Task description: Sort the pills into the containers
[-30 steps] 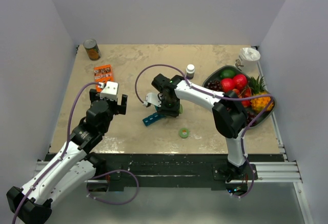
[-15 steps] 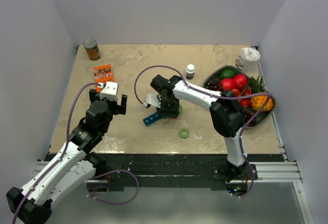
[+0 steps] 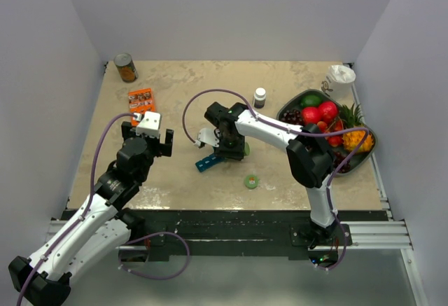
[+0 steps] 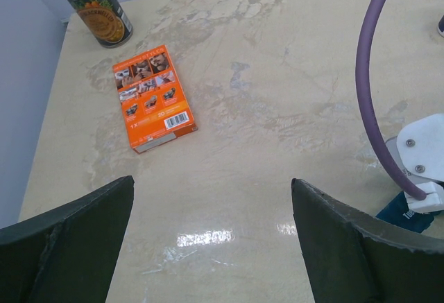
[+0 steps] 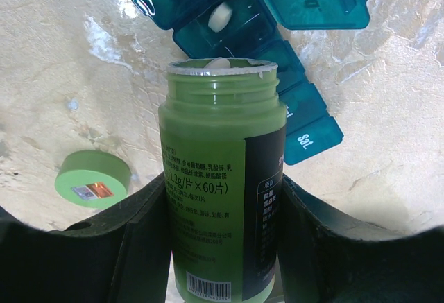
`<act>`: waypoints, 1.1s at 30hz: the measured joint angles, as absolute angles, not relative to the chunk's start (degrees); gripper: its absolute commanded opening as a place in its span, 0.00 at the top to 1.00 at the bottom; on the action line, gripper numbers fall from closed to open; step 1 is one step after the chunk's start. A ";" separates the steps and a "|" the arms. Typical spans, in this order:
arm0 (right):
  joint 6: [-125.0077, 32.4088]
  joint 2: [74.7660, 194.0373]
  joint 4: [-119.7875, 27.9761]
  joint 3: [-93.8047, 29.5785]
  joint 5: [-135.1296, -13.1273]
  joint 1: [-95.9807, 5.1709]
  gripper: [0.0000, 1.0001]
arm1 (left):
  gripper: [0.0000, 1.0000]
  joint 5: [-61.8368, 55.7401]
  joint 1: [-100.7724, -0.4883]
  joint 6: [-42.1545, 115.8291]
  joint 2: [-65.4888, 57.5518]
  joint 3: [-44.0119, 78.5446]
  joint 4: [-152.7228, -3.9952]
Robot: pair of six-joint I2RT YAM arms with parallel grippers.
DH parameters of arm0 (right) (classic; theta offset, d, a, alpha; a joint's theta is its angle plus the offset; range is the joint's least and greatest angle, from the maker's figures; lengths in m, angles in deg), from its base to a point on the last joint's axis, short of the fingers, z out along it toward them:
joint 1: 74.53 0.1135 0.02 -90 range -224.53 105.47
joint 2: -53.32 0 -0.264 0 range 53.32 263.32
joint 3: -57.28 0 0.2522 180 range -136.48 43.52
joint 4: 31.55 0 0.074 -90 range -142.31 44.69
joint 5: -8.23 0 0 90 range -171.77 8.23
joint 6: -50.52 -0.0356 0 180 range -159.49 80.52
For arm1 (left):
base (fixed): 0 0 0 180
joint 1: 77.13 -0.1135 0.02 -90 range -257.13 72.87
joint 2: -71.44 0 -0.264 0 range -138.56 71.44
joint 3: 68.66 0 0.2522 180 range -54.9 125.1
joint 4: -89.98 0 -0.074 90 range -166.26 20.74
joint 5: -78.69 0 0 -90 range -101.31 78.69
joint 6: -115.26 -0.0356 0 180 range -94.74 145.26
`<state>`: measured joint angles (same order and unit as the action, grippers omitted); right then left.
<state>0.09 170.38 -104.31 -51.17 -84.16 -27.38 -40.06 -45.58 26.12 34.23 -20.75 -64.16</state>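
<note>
**Teal pill organiser** (image 5: pixel 305 119): it lies on the table (image 3: pixel 175 89) near the centre. In the right wrist view it sits directly beyond the mouth of the green bottle (image 5: pixel 222 130).

**Long axis:** diagonal in the wrist view, from upper left to lower right, with the closed "Sat" cell at the lower right end. In the top view the free end points toward the near left.

**Lids and cells:** at least two lids are thrown back at the far end. One open cell holds a white pill (image 5: pixel 220 16).

**Bottle:** uncapped and tipped mouth-forward toward the open cells, with a second pill (image 5: pixel 218 62) resting at its lip. Whether the lip stands over a cell or just short of one cannot be told. The green cap (image 5: pixel 92 178) lies apart, on the near side of the bottle.

**Jaws:** the right jaws are clenched on the bottle's body, one on each side. The left jaws are spread wide and grasp nothing. They hang well to the left over the table, with an orange box (image 4: pixel 151 98) and a can (image 4: pixel 97 8) beyond them.

**Judgement:** the pour turns on lining the bottle mouth up, across the strip's axis, with a single open cell. The right arm (image 3: pixel 276 129) is the nearer of the two.
</note>
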 measured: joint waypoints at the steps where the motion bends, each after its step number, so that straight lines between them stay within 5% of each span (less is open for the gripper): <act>1: 0.09 170.38 -104.31 -51.22 -84.21 -27.29 1.00 | 0.01 -40.06 -45.58 26.12 34.23 -20.75 -64.18; 33: 0.11 172.10 -106.00 -52.38 -85.74 -26.48 0.99 | 0.01 -40.04 -45.62 26.12 34.34 -20.77 -64.16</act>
